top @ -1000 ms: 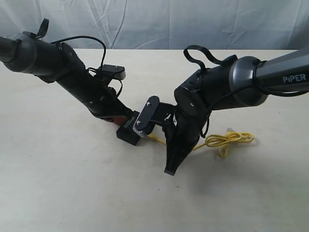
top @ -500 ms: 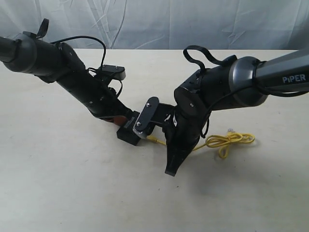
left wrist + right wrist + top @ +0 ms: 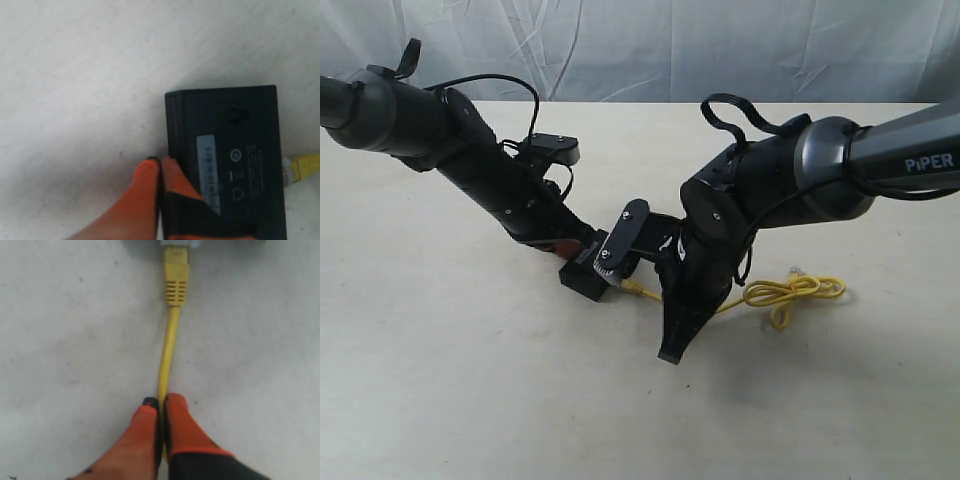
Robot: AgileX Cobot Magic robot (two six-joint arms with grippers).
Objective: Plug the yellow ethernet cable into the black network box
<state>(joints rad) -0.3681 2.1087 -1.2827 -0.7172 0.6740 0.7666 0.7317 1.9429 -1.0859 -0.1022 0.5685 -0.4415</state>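
Observation:
The black network box lies on the table, its pale label strip facing up. My left gripper is shut, orange fingertips pressed together against the box's edge, with nothing seen between them. My right gripper is shut on the yellow ethernet cable a short way behind its plug. The plug's tip sits at the box's side face; how deep it sits is not visible. The rest of the cable lies looped to the right.
The pale table carries only the box and the cable. Both black arms meet over its middle, the right one arching above the cable. A white cloth backdrop hangs behind the far edge.
My right gripper has held still, and the plug has stayed at the box's side. The cable loop lies where it was. The left arm holds still.

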